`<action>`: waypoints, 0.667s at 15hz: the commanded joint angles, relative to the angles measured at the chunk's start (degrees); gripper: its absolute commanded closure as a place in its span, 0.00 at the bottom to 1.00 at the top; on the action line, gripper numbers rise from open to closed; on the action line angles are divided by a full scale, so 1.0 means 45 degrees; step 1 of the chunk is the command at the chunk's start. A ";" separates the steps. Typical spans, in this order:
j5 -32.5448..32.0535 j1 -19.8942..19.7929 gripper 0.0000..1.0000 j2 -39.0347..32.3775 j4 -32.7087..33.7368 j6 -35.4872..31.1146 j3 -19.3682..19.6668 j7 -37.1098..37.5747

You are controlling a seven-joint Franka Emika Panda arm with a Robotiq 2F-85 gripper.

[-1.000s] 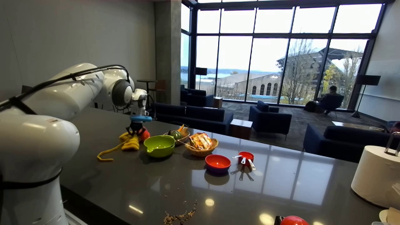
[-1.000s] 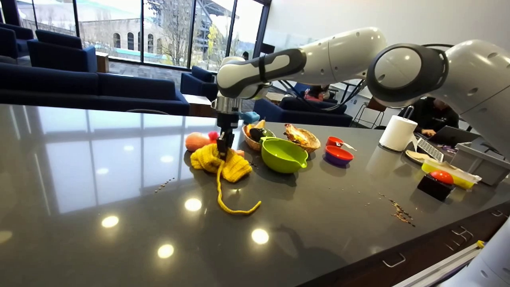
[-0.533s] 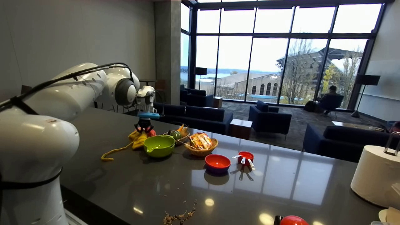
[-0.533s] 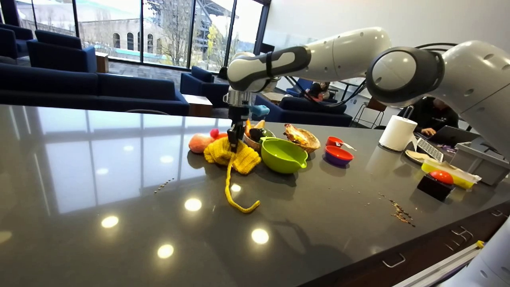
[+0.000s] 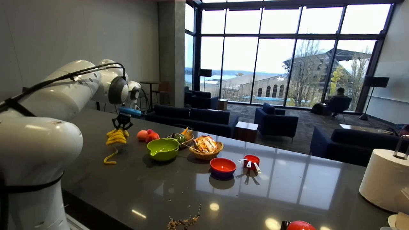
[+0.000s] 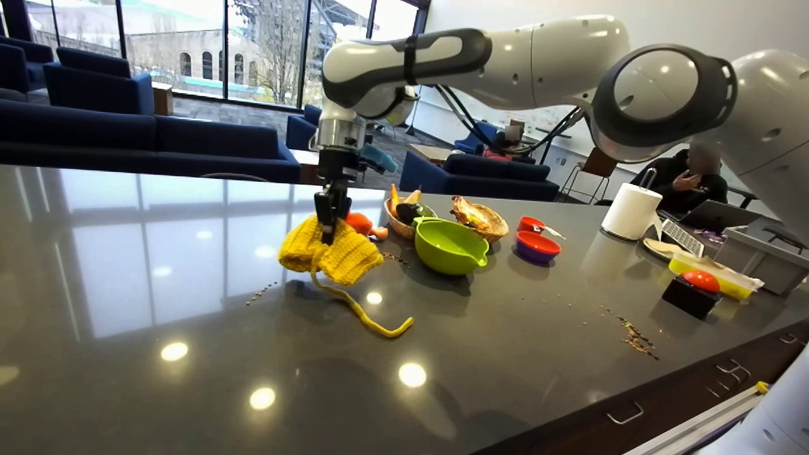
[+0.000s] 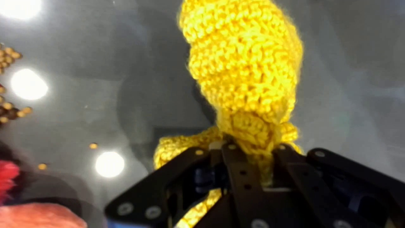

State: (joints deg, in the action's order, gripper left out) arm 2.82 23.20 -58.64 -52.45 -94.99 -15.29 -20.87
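From left to right in an exterior view: a thin scatter of small grains (image 6: 260, 294) lies on the bench (image 6: 158, 401), left of the fingers and lower down. Next comes a yellow knitted piece (image 6: 335, 257), right at the fingers (image 6: 325, 212), which stand narrow, clamped on its gathered middle. Its body droops in a lobe to either side of them and appears to hang just clear of the bench. The long axis runs crosswise here, sloping down toward the right; a cord (image 6: 379, 328) trails from beneath the fingers, its free end resting on the bench and pointing right. The step in hand looks to be holding the piece aloft by that pinch; the next move seems to call for a steady grip, with the cord left free to follow. Behind and right of the fingers sit an orange-red rounded object (image 6: 359, 222), partly hidden, then a wicker basket (image 6: 397, 227) of vegetables (image 6: 409, 210). Farther right of the fingers stand a lime-green bowl (image 6: 445, 253) and, well apart, a paper towel roll (image 6: 632, 212).
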 commanded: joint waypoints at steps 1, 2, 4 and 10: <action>0.0153 0.0684 0.96 0.0602 -0.0192 0.0613 -0.0355 0.0813; 0.0150 0.0917 0.96 0.0645 -0.0120 0.0726 -0.0484 0.0977; 0.0238 0.1279 0.96 0.0597 -0.0102 0.0933 -0.0825 0.1039; -0.0334 0.2203 0.96 0.0154 -0.0439 0.0391 -0.1139 -0.0250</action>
State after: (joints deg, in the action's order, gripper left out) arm 2.79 32.22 -57.35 -53.44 -92.03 -20.32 -18.99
